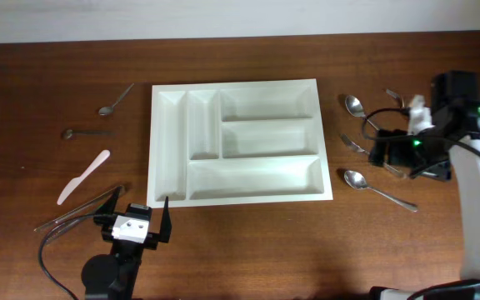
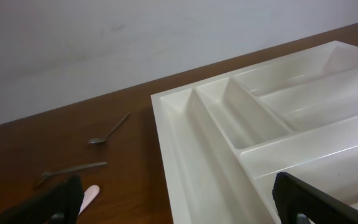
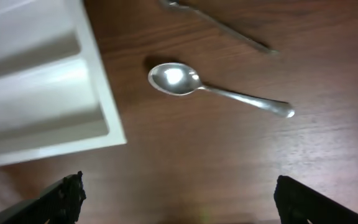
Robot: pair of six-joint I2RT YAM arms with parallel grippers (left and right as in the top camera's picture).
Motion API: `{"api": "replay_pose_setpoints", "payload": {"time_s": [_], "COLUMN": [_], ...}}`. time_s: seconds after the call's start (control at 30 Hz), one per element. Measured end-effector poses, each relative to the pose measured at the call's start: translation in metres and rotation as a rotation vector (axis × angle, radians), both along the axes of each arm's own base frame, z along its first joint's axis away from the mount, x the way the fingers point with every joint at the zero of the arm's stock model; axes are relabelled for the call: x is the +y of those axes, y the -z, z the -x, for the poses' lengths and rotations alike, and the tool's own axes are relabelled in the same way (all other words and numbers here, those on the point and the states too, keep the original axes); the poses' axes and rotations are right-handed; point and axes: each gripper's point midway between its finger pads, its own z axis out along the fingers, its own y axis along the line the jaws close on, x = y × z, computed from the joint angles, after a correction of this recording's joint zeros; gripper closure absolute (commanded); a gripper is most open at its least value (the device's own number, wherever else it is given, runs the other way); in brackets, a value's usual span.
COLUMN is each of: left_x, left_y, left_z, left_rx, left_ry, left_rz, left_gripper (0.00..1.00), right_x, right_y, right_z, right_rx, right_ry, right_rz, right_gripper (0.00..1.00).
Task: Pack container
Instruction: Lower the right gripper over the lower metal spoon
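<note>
White plastic container [image 1: 257, 175] with 5 compartments lay at the middle of a brown wooden table [image 1: 248, 246]. The left gripper [image 1: 137, 210] hovered by its near-left corner, jaws spread wide. The right gripper [image 3: 179, 185], equally spread, hung over a spoon [image 3: 216, 90] just beside the container's right edge.

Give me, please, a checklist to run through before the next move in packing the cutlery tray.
1. All compartments of the container empty: ok.
2. left gripper open, holding nothing: ok.
3. right gripper open, holding nothing: ok.
4. spoon ahead of the right gripper lies free, apart from the container: ok.
5. Right gripper's height above the table: cannot tell.
</note>
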Motion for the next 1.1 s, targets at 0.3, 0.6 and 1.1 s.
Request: {"api": "replay_pose_setpoints", "payload": {"time_s": [0.3, 0.6, 1.1], "left_x": [0.0, 0.0, 0.0], "left_y": [0.0, 0.0, 0.0], "left_z": [0.0, 0.0, 0.0], "left_rx": [0.0, 0.0, 0.0], "left_ry": [0.0, 0.0, 0.0], "left_rz": [0.0, 0.0, 0.0], "left_gripper": [0.01, 0.01, 0.01], "right_x": [-0.011, -0.014, -0.019], "right_y": [-0.002, 0.01, 0.024], "right_z": [-0.003, -0.004, -0.008], "right_rx": [-0.027, 0.008, 0.011], "right_ry": [0.056, 0.061, 0.065], "right_rz": [-0.05, -0.04, -0.02], "right_gripper": [0.01, 0.01, 0.01]}}
